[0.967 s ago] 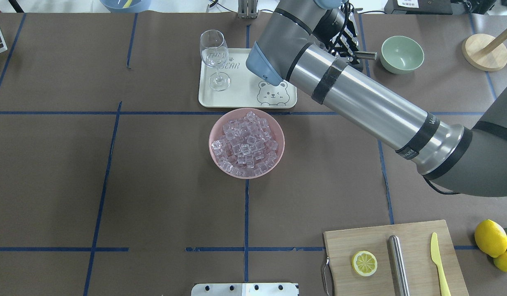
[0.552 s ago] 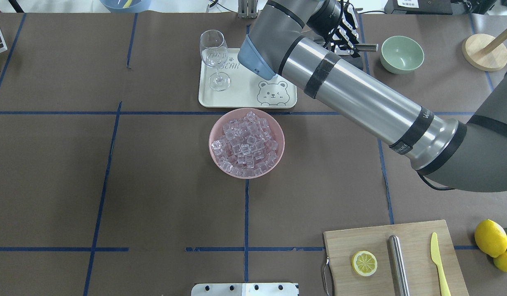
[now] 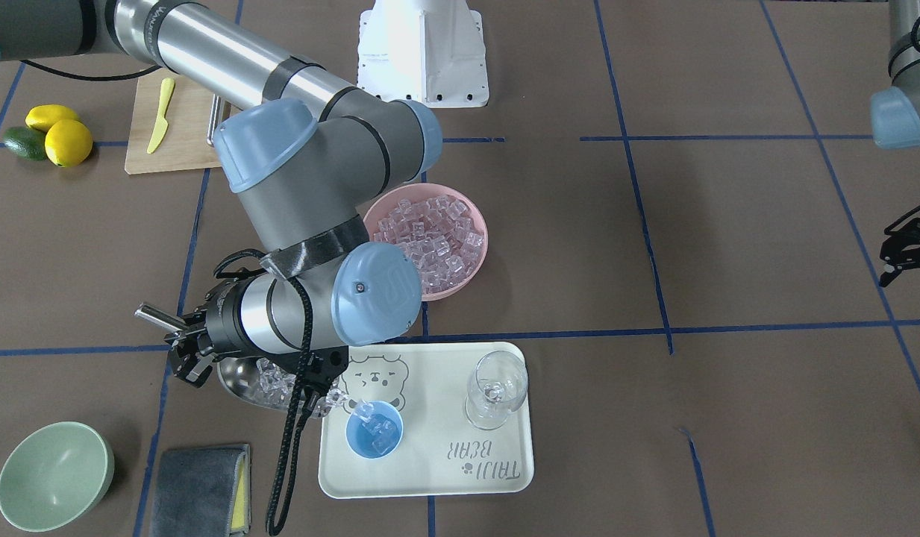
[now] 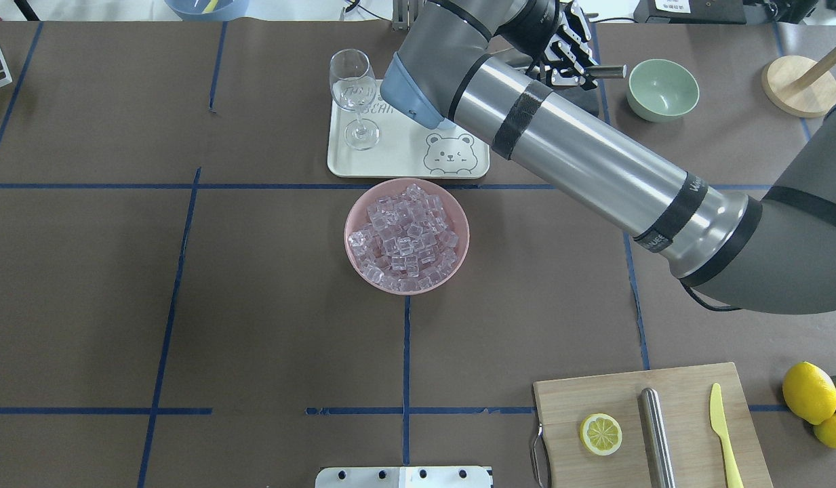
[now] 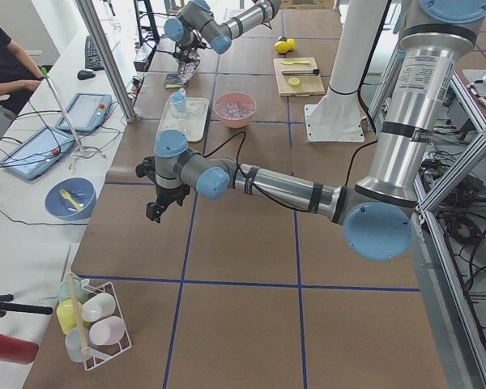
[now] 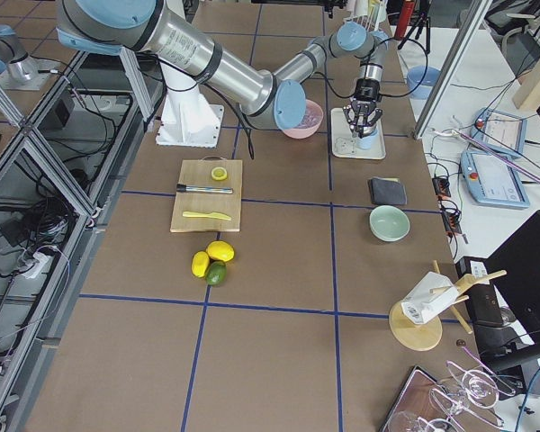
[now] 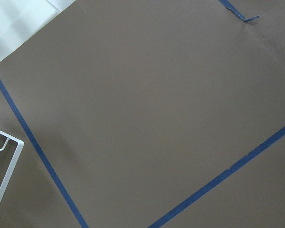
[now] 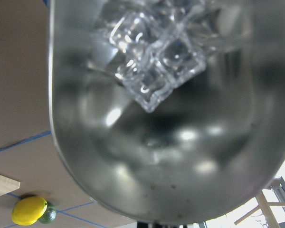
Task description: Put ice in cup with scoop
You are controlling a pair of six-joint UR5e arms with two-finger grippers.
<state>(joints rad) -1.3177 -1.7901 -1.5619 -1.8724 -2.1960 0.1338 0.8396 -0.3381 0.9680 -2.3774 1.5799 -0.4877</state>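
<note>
My right gripper (image 3: 183, 343) is shut on the thin rod handle of the steel scoop (image 3: 239, 382). The scoop tilts toward the light-blue cup (image 3: 374, 430) on the tray, beside the cup's rim. Ice (image 3: 280, 384) lies in the trough, and a few cubes sit in the cup. The right wrist view shows the scoop (image 8: 171, 156) with its ice (image 8: 156, 71) slid to the far end. In the overhead view the right gripper (image 4: 580, 71) shows, and the arm hides the cup. My left gripper (image 3: 903, 253) hangs open and empty far off.
A pink bowl (image 4: 458, 261) heaped with ice stands mid-table. The cream tray (image 3: 445, 477) also holds a wine glass (image 3: 495, 388). A green bowl (image 3: 53, 477) and a grey cloth (image 3: 198, 477) lie near the scoop. A cutting board (image 4: 689, 386) and lemons (image 4: 809, 392) are near the robot.
My right arm has risen slightly, staying over the tray. The scoop handle has moved up in the overhead view. The left arm is still.
</note>
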